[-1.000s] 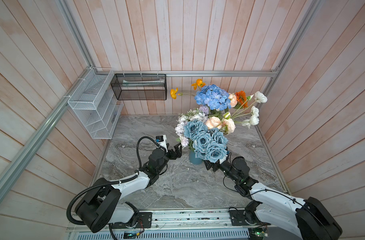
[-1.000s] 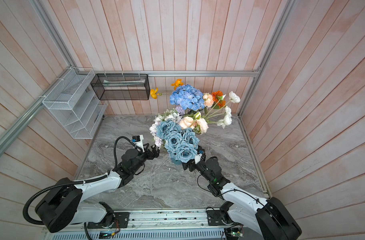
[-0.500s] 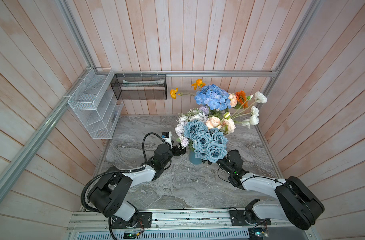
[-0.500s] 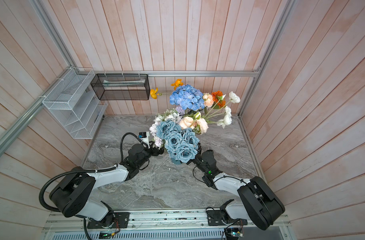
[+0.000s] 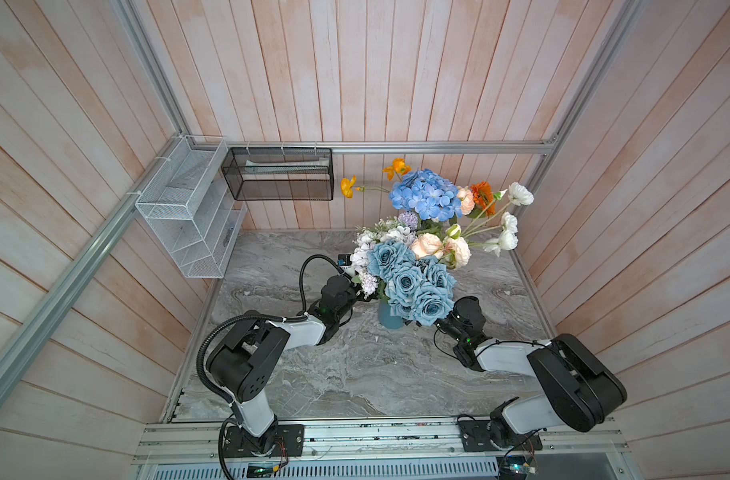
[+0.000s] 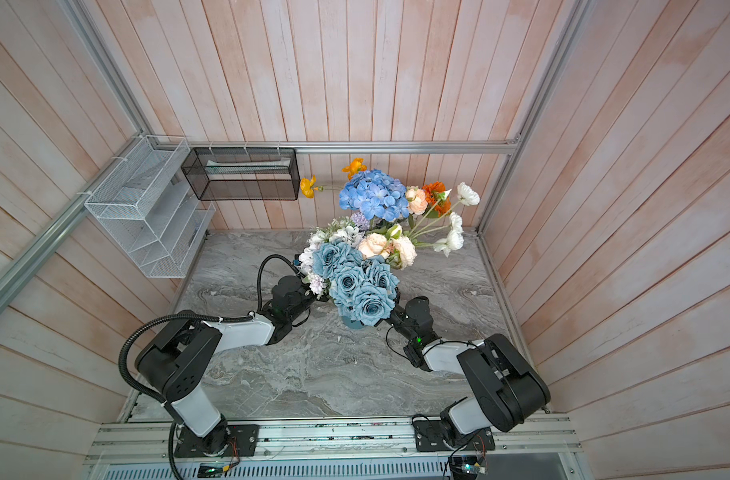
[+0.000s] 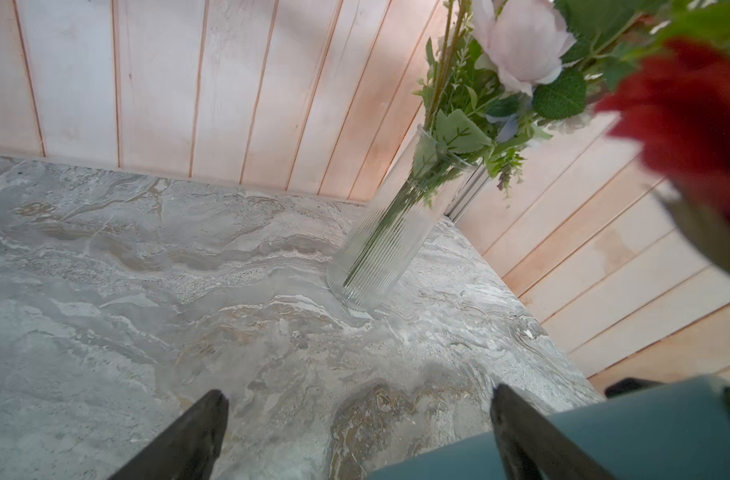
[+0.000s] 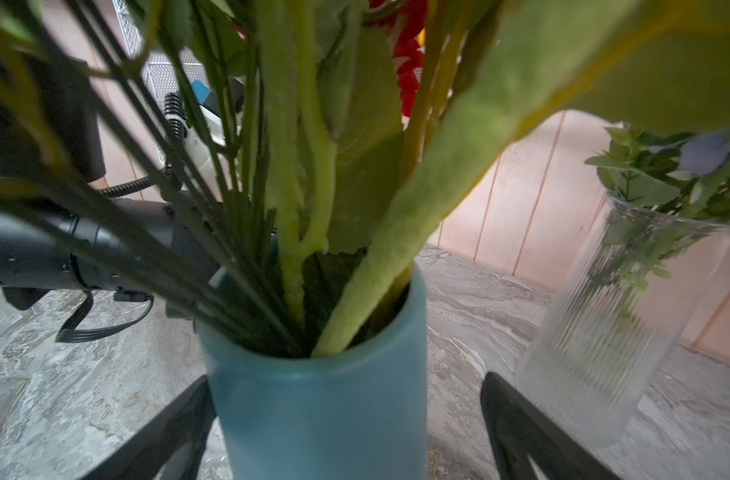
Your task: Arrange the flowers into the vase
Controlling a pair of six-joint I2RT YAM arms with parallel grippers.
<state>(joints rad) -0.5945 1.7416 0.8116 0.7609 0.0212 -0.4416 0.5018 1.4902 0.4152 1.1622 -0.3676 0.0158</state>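
Hidden from above: in both top views the blooms cover the glass vase [image 7: 392, 232] entirely, as well as both arms' tips. Of the teal vase [image 5: 390, 320] I get only a sliver.
Cut off: the right wrist view crops the teal vase's base, and the left wrist view shows just one flank of it.
Blurred: a red bloom [image 7: 695, 124] sits close to the left wrist lens. I cannot tell its kind.
Where the flowers [image 5: 421, 249] are: standing in the two vases. The dusty-blue roses [image 5: 409, 282] are over the teal vase and the hydrangea [image 5: 425, 195] is behind them. I cannot trace its stem.
Counts: two vases, one hydrangea head, two orange poppies [image 5: 347, 187], three peach roses [image 5: 427, 246]. The dusty-blue roses overlap; I make out about five.
State, left gripper [image 7: 359, 392]: released, with mostly bench [image 5: 355, 374] between the jaws and the teal vase reaching in past one finger.
State, right gripper [image 8: 346, 380]: released, its jaws spread either side of the teal vase, with a gap at one finger.
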